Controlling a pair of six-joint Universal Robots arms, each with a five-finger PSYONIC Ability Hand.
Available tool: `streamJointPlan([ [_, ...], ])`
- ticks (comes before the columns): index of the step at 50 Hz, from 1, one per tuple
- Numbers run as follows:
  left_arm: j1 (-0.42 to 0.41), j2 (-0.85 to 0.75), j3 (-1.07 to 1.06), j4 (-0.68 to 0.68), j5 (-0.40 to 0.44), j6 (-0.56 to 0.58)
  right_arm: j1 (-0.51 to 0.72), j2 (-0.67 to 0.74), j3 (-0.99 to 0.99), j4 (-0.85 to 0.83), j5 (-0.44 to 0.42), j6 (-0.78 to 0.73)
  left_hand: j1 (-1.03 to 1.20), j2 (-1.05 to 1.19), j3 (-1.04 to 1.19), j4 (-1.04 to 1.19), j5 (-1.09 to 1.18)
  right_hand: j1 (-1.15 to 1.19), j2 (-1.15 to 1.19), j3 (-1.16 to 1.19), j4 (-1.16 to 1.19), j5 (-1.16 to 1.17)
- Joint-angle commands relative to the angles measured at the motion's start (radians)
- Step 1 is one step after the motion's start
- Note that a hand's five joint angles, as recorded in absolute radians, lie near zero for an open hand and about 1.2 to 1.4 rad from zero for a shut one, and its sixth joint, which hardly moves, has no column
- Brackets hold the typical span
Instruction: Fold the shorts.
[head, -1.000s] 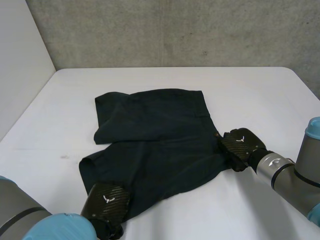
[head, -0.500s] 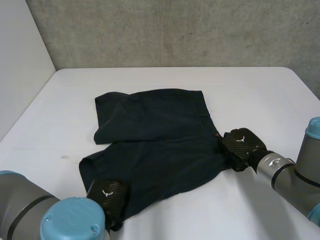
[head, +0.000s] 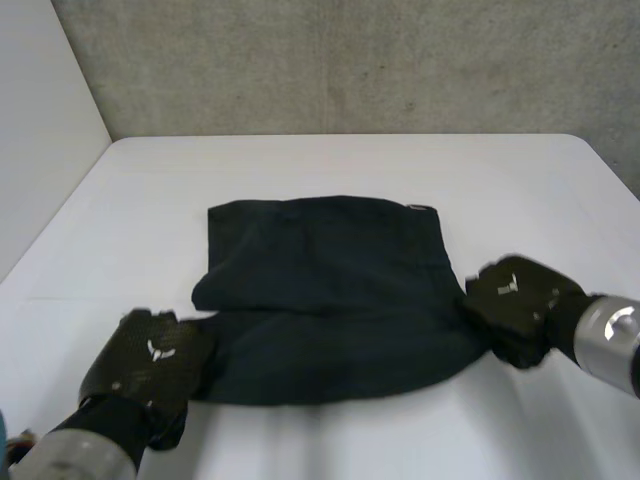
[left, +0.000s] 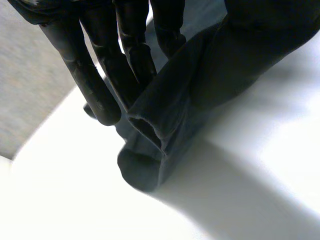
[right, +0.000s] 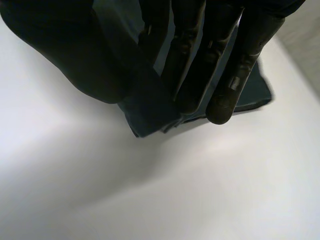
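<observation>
Cloth (head: 330, 290) in left hand (head: 150, 358), right hand (head: 515, 298).

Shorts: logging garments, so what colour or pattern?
The shorts are plain dark blue-black, no pattern; best in the head view.

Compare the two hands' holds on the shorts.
The left hand grips the shorts at their near left corner, by a leg hem; the right hand grips the right edge, farther up the table. The left hand's fingers lie along the hem; the right hand's pinch cloth against the thumb. Both are shut on the dark cloth.
</observation>
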Motion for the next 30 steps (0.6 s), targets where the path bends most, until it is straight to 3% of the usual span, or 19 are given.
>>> streamJointPlan([
  [1, 0.038, 0.014, 0.005, -0.176, 0.08, -0.01, -0.035, -0.044, 0.056, 0.217, 0.033, -0.2, 0.263, 0.201, 0.21, 0.188, 0.23, 0.474, 0.222, 0.234, 0.207, 0.266],
  [6, 0.114, -0.039, 0.045, -0.044, 0.111, 0.001, -0.036, -0.009, 0.012, 0.139, 0.033, -0.149, 0.263, 0.201, 0.21, 0.188, 0.23, 0.474, 0.222, 0.234, 0.207, 0.266],
  [10, 0.144, -0.179, 0.14, 0.109, 0.115, 0.031, -0.015, 0.133, -0.092, 0.027, 0.065, -0.03, 0.263, 0.201, 0.21, 0.188, 0.23, 0.474, 0.222, 0.234, 0.207, 0.266],
  [16, 0.154, -0.419, 0.373, 0.267, 0.114, 0.155, 0.063, 0.316, -0.316, -0.079, 0.215, 0.072, 0.263, 0.201, 0.21, 0.188, 0.23, 0.474, 0.222, 0.234, 0.207, 0.266],
  [21, 0.17, -0.634, 0.604, 0.315, 0.101, 0.228, 0.132, 0.471, -0.489, -0.211, 0.301, 0.079, 0.263, 0.201, 0.21, 0.188, 0.23, 0.474, 0.222, 0.234, 0.207, 0.266],
  [30, 0.197, -0.973, 1.026, 0.313, 0.049, 0.251, 0.16, 0.698, -0.694, -0.478, 0.327, 0.072, 0.263, 0.201, 0.21, 0.188, 0.23, 0.474, 0.222, 0.234, 0.207, 0.266],
])
